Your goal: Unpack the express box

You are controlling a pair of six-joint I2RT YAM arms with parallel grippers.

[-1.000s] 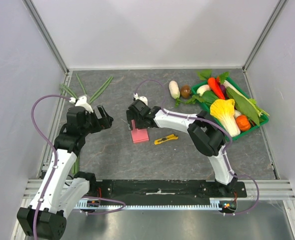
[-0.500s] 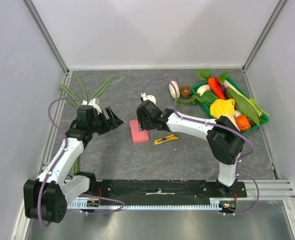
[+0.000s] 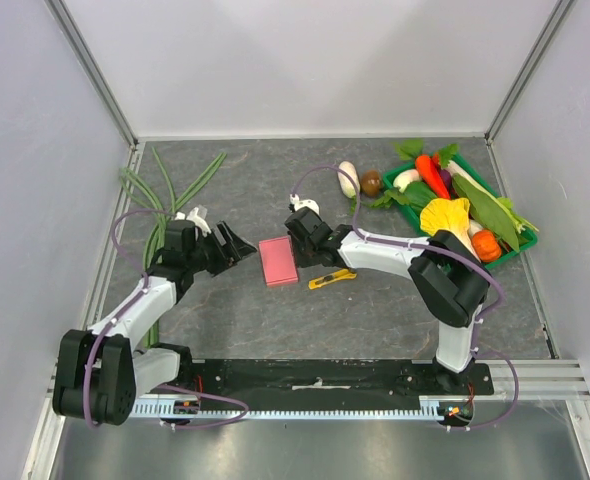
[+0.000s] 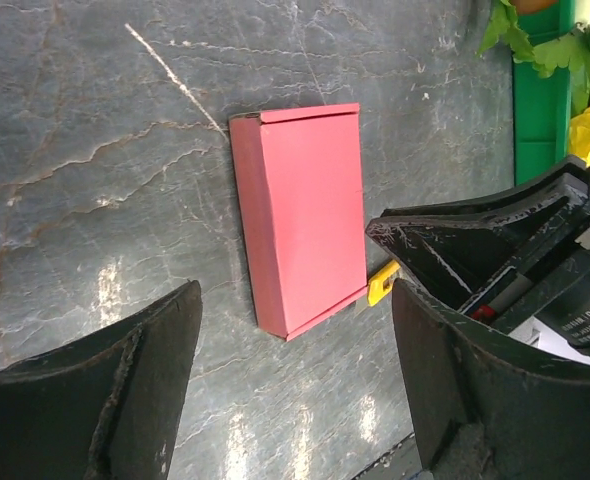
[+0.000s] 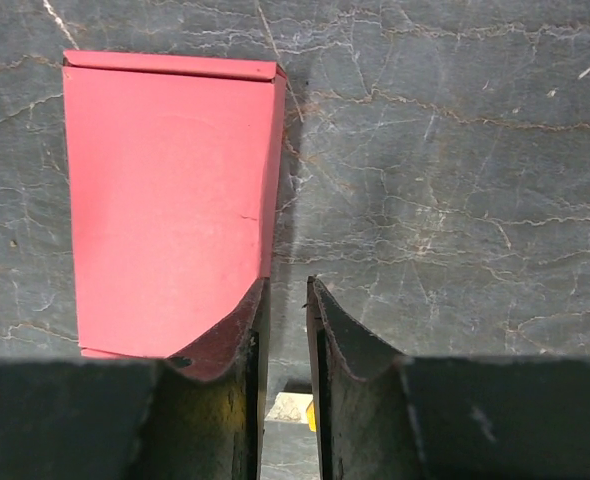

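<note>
Top external view: the express box [image 3: 278, 261] lies flat on the bench [image 3: 375, 320], flap still shut and now uncovered. The right jaws, just beside its right edge, have narrowed from wide to a thin slit holding nothing. The left jaws have swung in on its left, spread wide. Unpacking looks ready to start but hasn't begun.

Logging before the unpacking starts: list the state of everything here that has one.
Box: closed, lying flat.
Left gripper: open, empty.
Right gripper: almost shut, empty, at the box's edge.
Knife: lying flat near the box, untouched.
Tray: full of vegetables.
</note>
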